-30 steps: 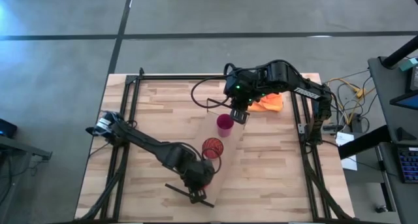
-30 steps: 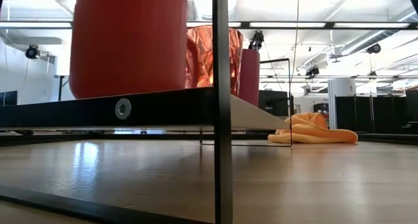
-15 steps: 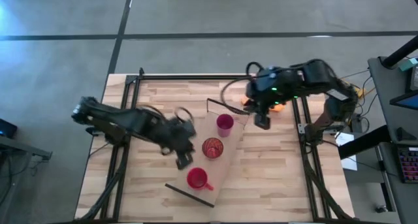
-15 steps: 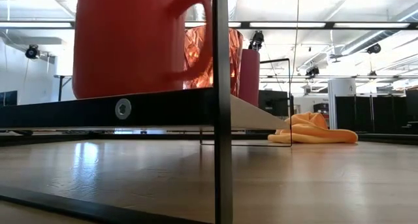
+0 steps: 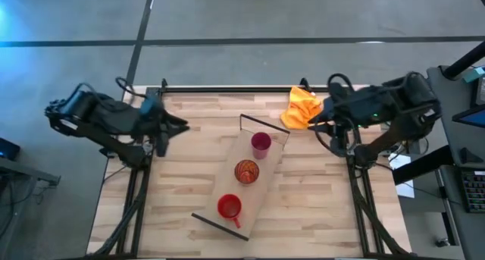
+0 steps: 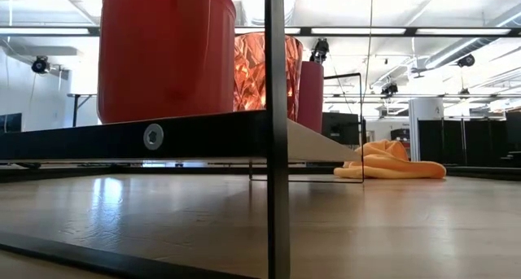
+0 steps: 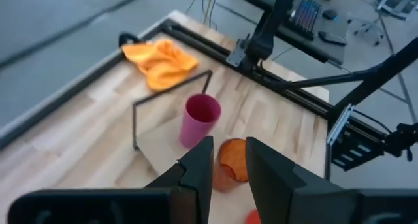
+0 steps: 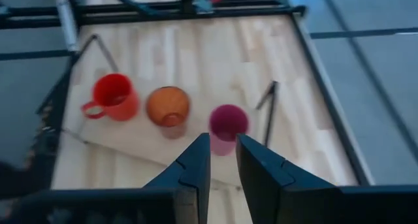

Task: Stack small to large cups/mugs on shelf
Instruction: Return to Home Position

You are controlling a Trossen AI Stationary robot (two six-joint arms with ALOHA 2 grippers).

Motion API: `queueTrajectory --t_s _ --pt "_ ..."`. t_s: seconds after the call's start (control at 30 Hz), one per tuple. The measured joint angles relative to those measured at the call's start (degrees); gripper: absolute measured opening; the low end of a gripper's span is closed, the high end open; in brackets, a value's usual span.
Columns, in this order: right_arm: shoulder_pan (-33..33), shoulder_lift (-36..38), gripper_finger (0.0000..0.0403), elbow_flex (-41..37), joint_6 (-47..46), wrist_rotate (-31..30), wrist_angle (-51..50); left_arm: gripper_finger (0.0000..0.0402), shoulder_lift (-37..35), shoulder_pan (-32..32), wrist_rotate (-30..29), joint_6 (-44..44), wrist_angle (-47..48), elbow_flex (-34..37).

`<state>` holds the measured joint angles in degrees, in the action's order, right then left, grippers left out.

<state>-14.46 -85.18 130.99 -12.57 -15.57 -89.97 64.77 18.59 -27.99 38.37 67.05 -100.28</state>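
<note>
Three cups stand upright in a row on the pale wood shelf [image 5: 267, 163], which lies slantwise on the table: the magenta cup [image 5: 261, 143] at its far end, the amber tumbler [image 5: 246, 171] in the middle, the red mug [image 5: 229, 208] at its near end. In the low view the red mug [image 6: 163, 51] is nearest, with the amber tumbler [image 6: 260, 67] and magenta cup [image 6: 311, 96] behind it. My left gripper [image 5: 168, 128] hangs open over the table's left far part. My right gripper [image 5: 318, 122] is open near the right far corner. Both are well clear of the cups.
An orange cloth [image 5: 303, 107] lies crumpled at the far edge, beside my right gripper. Dark metal rails [image 5: 144, 176] run along the table's left and right sides. The shelf's thin dark end frames [image 5: 220, 226] stand at both its ends. Bare planks lie on either side of the shelf.
My left gripper has let go of the red mug and pulled away up toward the table's left far corner. My right gripper has drawn back from the magenta cup toward the right edge. The mug stays on the shelf; its handle has swung round toward the near side.
</note>
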Motion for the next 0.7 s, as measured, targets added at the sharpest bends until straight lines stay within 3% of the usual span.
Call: queueTrajectory --t_s 0.13,0.33,0.53,0.7 --pt "-2.44 4.49 0.0068 -6.30 -2.64 -4.02 0.32 0.0074 -2.79 0.00 -0.65 -4.61 -0.01 0.74" --pt "-3.28 12.29 0.0068 -21.35 -6.22 -2.20 10.54 0.0074 -5.30 0.02 -0.65 -6.17 -0.08 3.95" --pt "-3.28 20.39 0.0068 -38.02 -1.40 10.07 35.27 0.0074 -6.11 0.02 -0.46 -6.34 -5.24 6.78" --pt "-2.88 24.59 0.0068 -50.47 7.15 15.99 61.41 0.0074 -6.87 0.02 3.36 -14.08 -21.56 12.19"
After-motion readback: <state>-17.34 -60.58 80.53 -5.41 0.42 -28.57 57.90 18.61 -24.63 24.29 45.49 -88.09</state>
